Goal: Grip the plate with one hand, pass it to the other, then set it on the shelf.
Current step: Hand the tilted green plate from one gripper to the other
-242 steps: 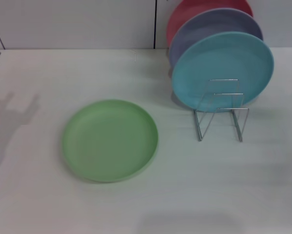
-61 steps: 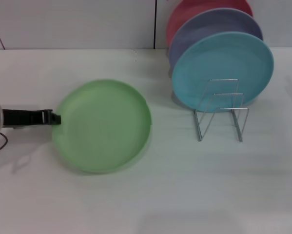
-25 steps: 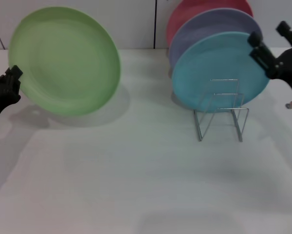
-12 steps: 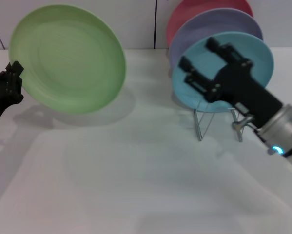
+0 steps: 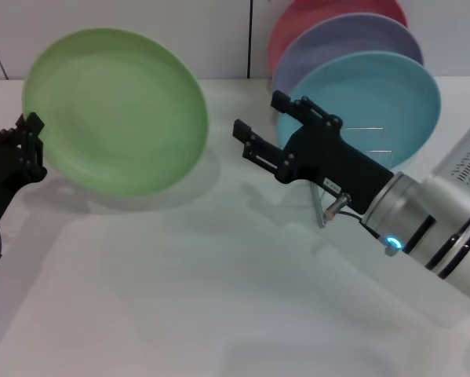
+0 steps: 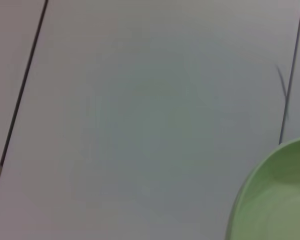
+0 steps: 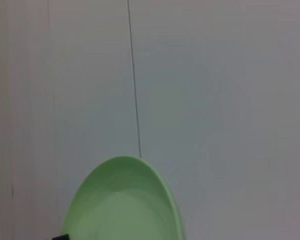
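No readable text or labels anywhere

3 plates stood upright on the white table (image 5: 219, 314): turquoise (image 5: 391, 94) in front, lavender (image 5: 337, 43), probably pink (image 5: 313, 12) behind.

Left gripper (image 5: 32, 140) at 9 o'clock, clamped, raised. Right gripper (image 5: 267, 129) at 3 o'clock, jaws apart, extended toward 9 o'clock.

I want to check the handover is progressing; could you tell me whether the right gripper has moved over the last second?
Yes. The right gripper has swung from in front of the turquoise plate to past its left edge, leftward toward the green plate.
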{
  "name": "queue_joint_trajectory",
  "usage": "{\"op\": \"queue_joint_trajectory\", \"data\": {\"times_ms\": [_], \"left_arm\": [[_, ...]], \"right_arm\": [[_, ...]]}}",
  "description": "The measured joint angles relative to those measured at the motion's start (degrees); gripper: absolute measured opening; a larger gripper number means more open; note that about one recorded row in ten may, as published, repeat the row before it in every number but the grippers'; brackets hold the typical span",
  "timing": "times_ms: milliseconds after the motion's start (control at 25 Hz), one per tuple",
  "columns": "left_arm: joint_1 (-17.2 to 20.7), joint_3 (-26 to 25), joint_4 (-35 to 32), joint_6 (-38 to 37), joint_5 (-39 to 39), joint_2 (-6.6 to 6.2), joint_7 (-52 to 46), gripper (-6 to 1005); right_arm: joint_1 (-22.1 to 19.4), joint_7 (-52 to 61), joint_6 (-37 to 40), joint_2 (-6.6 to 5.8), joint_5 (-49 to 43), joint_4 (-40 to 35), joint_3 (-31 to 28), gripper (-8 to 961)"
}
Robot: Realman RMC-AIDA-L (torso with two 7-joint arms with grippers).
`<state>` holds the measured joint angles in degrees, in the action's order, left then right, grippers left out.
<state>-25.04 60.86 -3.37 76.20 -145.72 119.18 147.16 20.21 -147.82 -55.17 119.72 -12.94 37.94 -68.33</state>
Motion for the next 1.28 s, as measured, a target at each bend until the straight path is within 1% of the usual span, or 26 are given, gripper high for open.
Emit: {"op": "queue_joint_trajectory", "data": {"times_ms": [160, 280, 680, 880, 1000, 1080, 1120, 1280], "left_arm": [[-1.2, -1.1, 2.9, 0.4, -0.1, 0.0, 1.6, 33], [-1.7, -1.3, 3.6, 0.6, -0.1, 0.0, 2.3, 33], [-1.9, -1.3, 4.0, 2.3, -0.1, 0.0, 2.4, 33], [-2.4, -1.6, 4.9, 2.4, -0.1, -0.01, 4.0, 33], [-3.4, -4.2, 6.9, 2.2, 0.0, 0.0, 6.0, 33], [-4.2, -7.3, 8.8, 2.0, 0.3, 0.0, 8.0, 33], [-4.2, -7.3, 8.8, 2.0, 0.3, 0.0, 8.0, 33], [-4.5, -10.3, 9.9, 1.8, 0.4, -0.01, 10.1, 33]], "right_arm": [[2.4, 1.3, 0.2, 0.01, 0.2, -3.1, 0.5, 760], [3.7, 2.5, 0.3, 0.02, 0.2, -4.7, 0.5, 760], [5.0, 5.4, 1.9, 0.03, 0.2, -5.5, 0.5, 759], [5.7, 6.9, 2.4, 0.07, 0.3, -5.3, 0.9, 759], [6.3, 7.1, 2.9, 0.08, 0.3, -5.2, 1.2, 760], [7.0, 7.4, 4.3, 0.08, 0.3, -5.0, 1.3, 760], [7.0, 7.4, 4.3, 0.08, 0.3, -5.0, 1.3, 760], [8.5, 7.6, 6.7, 0.13, 0.3, -4.9, 1.4, 760]]}}
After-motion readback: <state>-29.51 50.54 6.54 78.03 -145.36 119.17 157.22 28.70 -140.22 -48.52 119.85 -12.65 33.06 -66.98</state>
